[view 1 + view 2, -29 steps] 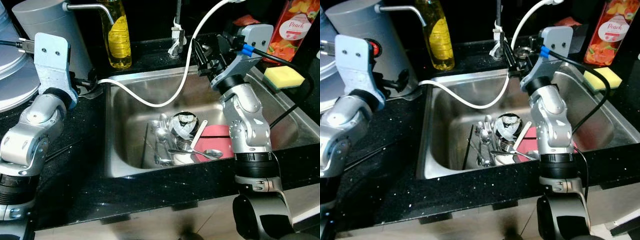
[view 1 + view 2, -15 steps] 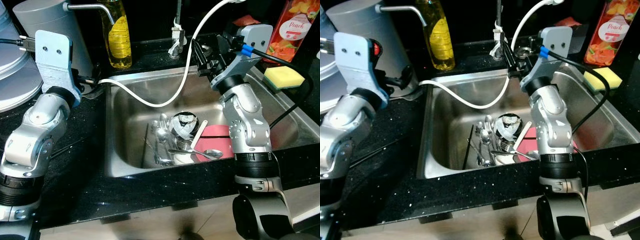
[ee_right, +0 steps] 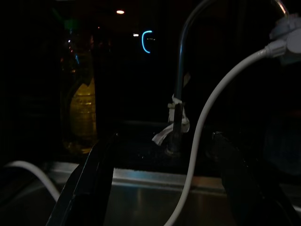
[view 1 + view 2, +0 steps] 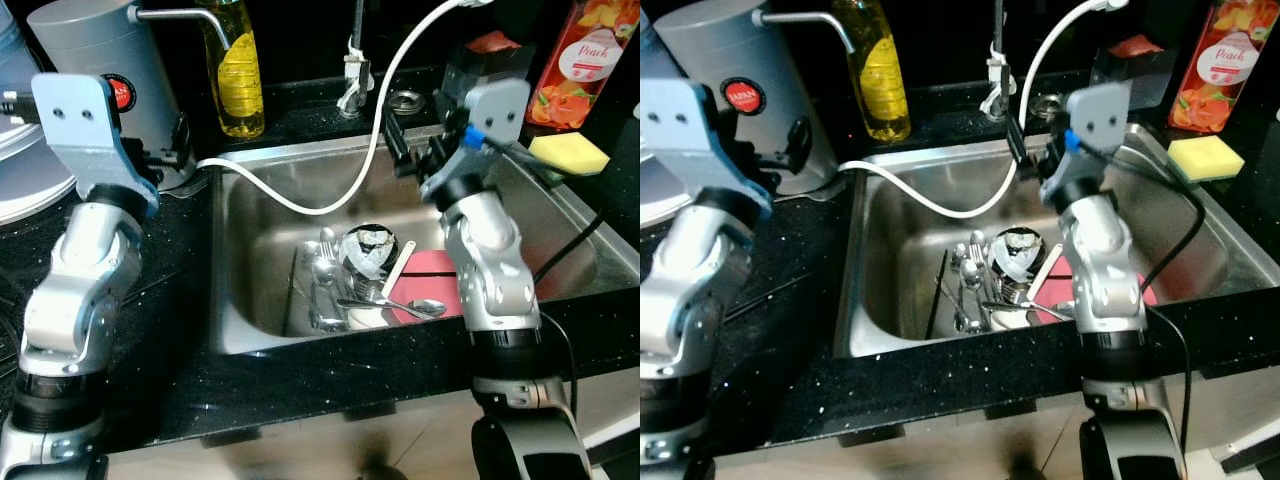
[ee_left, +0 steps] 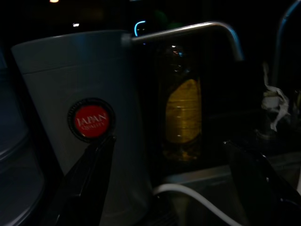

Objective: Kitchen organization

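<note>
The steel sink (image 4: 262, 232) holds a heap of cutlery (image 4: 323, 285), a shiny round glass (image 4: 367, 250), a spoon (image 4: 412, 306) and a pink plate (image 4: 438, 275). My right gripper (image 4: 412, 155) hovers over the sink's back edge, open and holding nothing; in the right wrist view its fingers (image 3: 87, 186) frame the tap (image 3: 178, 108) and a white hose (image 3: 202, 141). My left gripper (image 4: 172, 148) stands open beside the grey canister (image 4: 100, 50) on the left counter. The left wrist view looks past its fingers (image 5: 87, 181) at that canister (image 5: 70, 94).
A yellow soap bottle (image 4: 238, 70) stands behind the sink by the canister's spout. The white hose (image 4: 330, 195) loops across the basin. A yellow sponge (image 4: 568, 152) and a peach juice carton (image 4: 592, 55) sit at the right. Black counter (image 4: 180, 330) surrounds the sink.
My right gripper has moved down slightly over the sink's back edge. My left arm has shifted left, uncovering the canister's red label.
</note>
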{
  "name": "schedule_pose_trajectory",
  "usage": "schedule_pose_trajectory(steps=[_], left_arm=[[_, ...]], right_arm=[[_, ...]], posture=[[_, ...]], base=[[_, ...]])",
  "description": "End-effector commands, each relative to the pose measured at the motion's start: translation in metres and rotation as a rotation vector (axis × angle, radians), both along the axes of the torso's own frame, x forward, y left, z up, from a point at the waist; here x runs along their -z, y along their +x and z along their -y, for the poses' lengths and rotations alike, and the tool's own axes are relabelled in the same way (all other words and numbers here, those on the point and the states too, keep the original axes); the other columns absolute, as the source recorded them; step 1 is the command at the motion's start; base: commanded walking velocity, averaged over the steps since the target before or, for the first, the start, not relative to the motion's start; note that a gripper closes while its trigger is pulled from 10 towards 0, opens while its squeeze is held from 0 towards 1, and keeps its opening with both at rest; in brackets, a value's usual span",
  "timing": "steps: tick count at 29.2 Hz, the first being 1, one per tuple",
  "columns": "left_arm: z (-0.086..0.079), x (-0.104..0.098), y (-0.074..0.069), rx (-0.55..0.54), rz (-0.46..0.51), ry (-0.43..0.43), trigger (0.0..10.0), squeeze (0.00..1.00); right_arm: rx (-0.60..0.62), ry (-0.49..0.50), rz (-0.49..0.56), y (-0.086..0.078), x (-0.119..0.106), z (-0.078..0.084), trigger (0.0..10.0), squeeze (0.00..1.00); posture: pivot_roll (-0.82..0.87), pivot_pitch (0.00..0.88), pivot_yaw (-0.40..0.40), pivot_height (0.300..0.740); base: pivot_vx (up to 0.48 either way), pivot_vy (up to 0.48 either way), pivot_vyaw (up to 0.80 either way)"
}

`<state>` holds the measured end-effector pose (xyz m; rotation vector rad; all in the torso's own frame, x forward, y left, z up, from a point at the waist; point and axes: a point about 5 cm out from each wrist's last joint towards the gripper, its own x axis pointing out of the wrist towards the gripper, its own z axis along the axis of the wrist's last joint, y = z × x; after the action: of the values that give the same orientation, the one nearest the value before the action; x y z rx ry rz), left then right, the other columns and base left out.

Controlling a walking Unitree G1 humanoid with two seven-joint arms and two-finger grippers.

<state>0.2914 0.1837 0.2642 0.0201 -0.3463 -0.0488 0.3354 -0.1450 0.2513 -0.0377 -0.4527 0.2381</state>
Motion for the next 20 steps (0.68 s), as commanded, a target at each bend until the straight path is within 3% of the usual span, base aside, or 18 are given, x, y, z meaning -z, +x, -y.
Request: schedule_pose_trajectory(steps=[1,8,20], left_arm=[[0.005,0.007,-0.004,-0.005,-0.001,0.020,10.0,0.00],[0.014,0.024,-0.014,0.001,-0.054,0.016,10.0,0.00],[0.009,0.024,-0.014,-0.033,-0.041,0.033,10.0,0.00]], right_arm=[[0.006,0.000,-0.009,-0.003,0.005,-0.001,10.0,0.00],[0.027,-0.028,-0.061,-0.009,0.025,0.003,10.0,0.00],[0.023,-0.036,-0.045,-0.009,0.018,0.006,10.0,0.00]], posture=[[-0.07,0.016,0.073,0.740],[-0.07,0.014,0.076,0.740],[-0.07,0.010,0.076,0.740]], base=[[0.000,0.000,0.00],[0.000,0.000,0.00],[0.000,0.000,0.00]])
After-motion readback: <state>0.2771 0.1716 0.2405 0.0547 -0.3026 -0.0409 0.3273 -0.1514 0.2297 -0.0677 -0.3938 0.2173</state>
